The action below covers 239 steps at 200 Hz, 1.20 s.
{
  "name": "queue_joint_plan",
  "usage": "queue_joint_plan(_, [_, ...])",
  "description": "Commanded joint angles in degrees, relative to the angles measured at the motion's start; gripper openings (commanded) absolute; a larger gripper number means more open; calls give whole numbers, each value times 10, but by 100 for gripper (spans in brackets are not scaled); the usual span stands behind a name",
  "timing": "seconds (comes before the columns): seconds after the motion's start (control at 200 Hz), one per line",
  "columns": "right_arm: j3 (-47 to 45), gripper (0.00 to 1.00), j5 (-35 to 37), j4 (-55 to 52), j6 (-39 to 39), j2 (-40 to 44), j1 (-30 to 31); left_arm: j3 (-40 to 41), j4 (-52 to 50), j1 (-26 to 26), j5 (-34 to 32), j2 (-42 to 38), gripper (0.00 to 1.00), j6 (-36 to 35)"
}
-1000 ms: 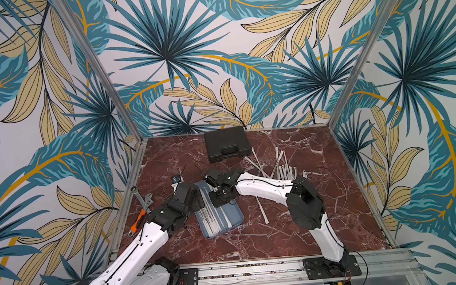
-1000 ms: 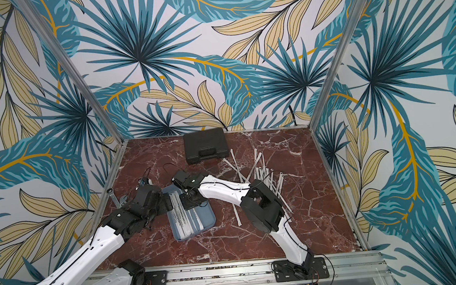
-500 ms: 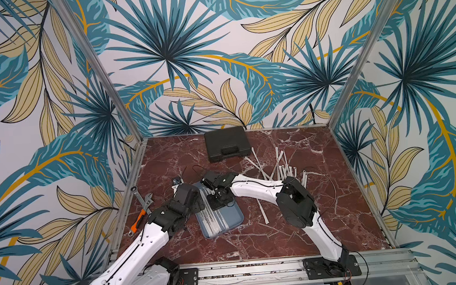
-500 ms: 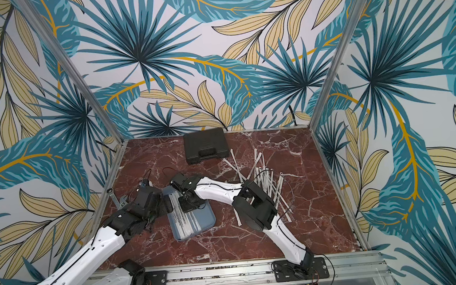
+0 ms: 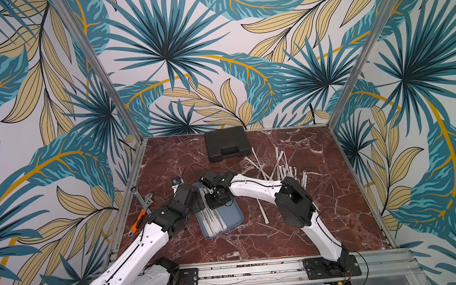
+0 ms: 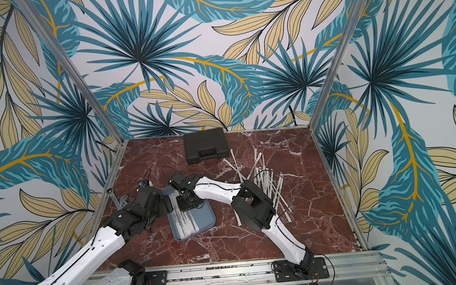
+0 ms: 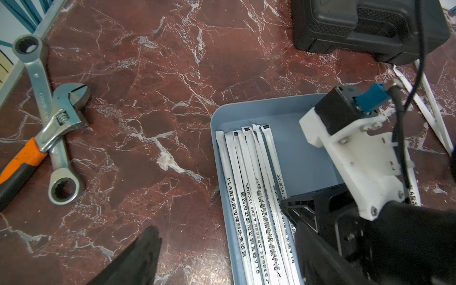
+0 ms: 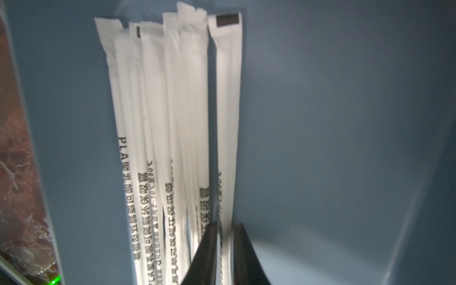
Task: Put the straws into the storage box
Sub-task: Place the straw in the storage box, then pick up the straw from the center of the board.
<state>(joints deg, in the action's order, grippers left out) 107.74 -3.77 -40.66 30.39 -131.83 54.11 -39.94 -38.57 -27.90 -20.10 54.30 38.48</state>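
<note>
Left wrist view shows my left gripper (image 7: 224,232) high over the left wall of the storage box (image 7: 296,158), fingers wide, holding nothing. Several straws (image 7: 249,177) lie in the box along that wall. My right arm bends over the box. The right gripper (image 8: 225,229) points down, with its fingers narrowly apart, one straw between them. Two wrenches (image 7: 49,106) lie far left. More straws (image 5: 282,169) lie loose at right, near the black case (image 5: 227,143).
</note>
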Motion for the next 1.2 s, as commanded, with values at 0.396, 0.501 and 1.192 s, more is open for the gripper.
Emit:
queue_joint_plan(0.396, [-300, 27, 158, -22, -14, 241, -131, -106, 12, -135, 2, 139, 89, 11])
queue_joint_plan(0.501, [-324, 28, 152, -11, -20, 238, -146, -124, 25, -165, 6, 186, 89, 12])
queue_joint_plan(1.192, [-362, 23, 111, 43, -13, 191, -151, -123, 42, -174, 11, 223, 90, 11])
